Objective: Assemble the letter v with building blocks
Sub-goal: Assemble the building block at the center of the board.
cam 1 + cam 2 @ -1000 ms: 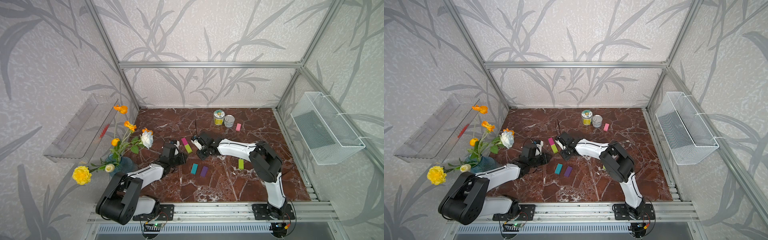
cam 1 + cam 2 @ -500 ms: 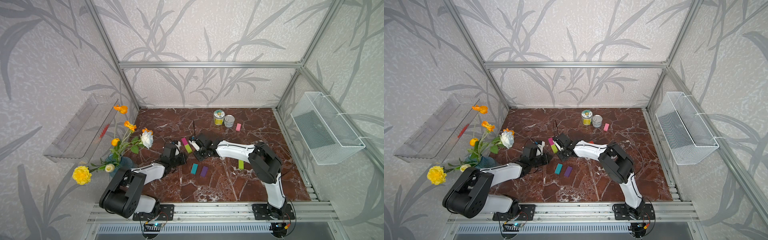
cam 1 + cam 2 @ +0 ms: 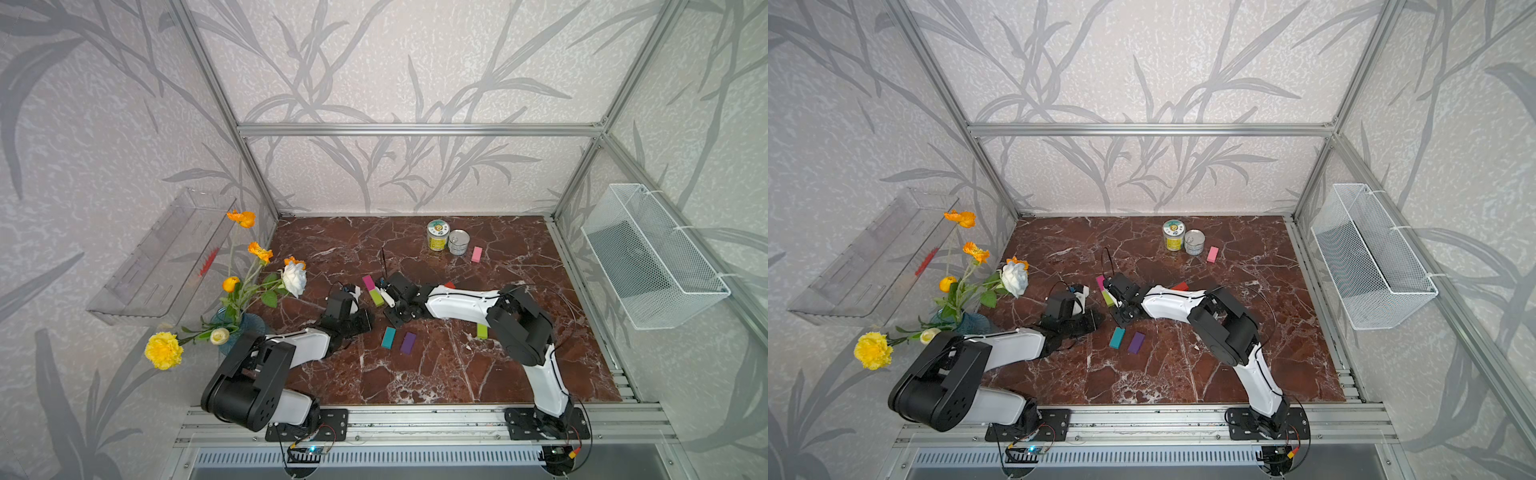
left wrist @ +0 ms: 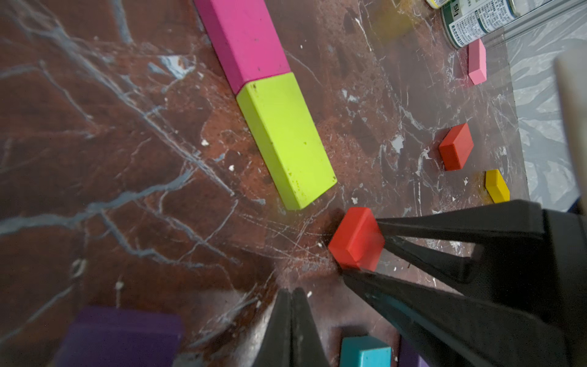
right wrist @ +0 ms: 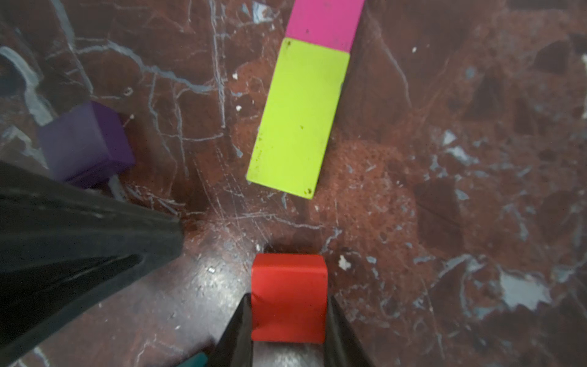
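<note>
A magenta block (image 3: 368, 282) and a lime block (image 3: 377, 297) lie end to end in a short row. Just off the lime block's (image 5: 300, 117) free end, my right gripper (image 5: 289, 317) is shut on a small red cube (image 5: 289, 295), low over the table. The same red cube (image 4: 355, 238) shows in the left wrist view. My left gripper (image 4: 292, 290) is shut and empty, close beside it (image 3: 365, 322). A teal block (image 3: 389, 337) and a purple block (image 3: 408, 343) lie side by side nearer the front. In both top views the red cube is hidden.
Loose blocks: a red one (image 3: 449, 285), a yellow one (image 4: 497, 190), a second lime one (image 3: 482, 331) and a pink one (image 3: 476, 254). Two tin cans (image 3: 438, 235) stand at the back. A flower vase (image 3: 237, 328) is at the left edge, a wire basket (image 3: 648, 257) on the right wall.
My left gripper has closed with nothing in it. My right gripper, still holding the red cube, has edged slightly left toward the lime block.
</note>
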You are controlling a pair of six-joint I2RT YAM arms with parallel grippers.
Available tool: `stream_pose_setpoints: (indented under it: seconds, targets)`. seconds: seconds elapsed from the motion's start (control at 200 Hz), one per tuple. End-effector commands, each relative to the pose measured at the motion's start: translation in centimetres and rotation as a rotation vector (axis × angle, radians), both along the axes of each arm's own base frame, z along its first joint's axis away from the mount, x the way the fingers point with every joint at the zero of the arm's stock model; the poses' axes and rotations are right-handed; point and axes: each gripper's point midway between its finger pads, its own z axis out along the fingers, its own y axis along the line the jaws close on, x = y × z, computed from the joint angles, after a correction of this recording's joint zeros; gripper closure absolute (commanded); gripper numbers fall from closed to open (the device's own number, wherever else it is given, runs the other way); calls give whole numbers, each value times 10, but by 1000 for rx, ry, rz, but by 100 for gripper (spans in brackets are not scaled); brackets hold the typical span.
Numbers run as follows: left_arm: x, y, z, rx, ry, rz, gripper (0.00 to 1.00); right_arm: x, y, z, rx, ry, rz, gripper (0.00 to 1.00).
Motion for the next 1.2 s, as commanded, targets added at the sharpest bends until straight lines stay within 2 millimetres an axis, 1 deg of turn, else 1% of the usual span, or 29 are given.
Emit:
stream_pose_setpoints:
  seconds: [0.0, 0.355, 0.415, 0.455, 0.485, 0.54, 0.65, 0.685, 0.78, 0.825, 0.875, 0.915, 1.0, 1.195]
  targets:
    - [-2, 2, -2, 4, -5, 9, 100, 1, 5, -1, -10, -1, -9, 80]
    - [-1, 3, -5, 2, 3, 24, 100, 0, 8, -2, -15, 12, -17, 76]
    - [0, 2, -5, -1, 3, 24, 100, -2, 8, -3, -15, 18, -15, 74]
    - [1, 2, -5, -3, 3, 26, 100, -3, 9, -3, -11, 24, -14, 69]
    - [1, 2, -6, -4, 5, 28, 100, -3, 10, -2, -5, 28, -17, 64]
    - [4, 1, -4, -8, 2, 29, 100, -5, 11, 2, 13, 38, -17, 59]
    - [8, -1, 1, -21, -16, 31, 100, -6, 13, 18, 67, 30, -32, 44]
    - [8, -1, 1, -23, -17, 34, 100, -6, 13, 23, 83, 23, -38, 42]
    - [9, -3, 1, -36, -21, 28, 100, -8, 10, 35, 122, 13, -52, 41]
    - [9, -5, 2, -43, -24, 25, 100, -9, 9, 39, 143, 12, -58, 43]
    - [10, -6, 3, -48, -27, 20, 100, -11, 7, 40, 157, 20, -63, 49]
    - [11, -7, 3, -55, -29, 15, 100, -11, 5, 40, 168, 28, -69, 55]
    - [12, -11, 4, -70, -34, 0, 100, -11, 0, 37, 186, 57, -83, 72]
    - [14, -15, 2, -84, -33, -12, 100, -6, -11, 23, 242, 139, -129, 99]
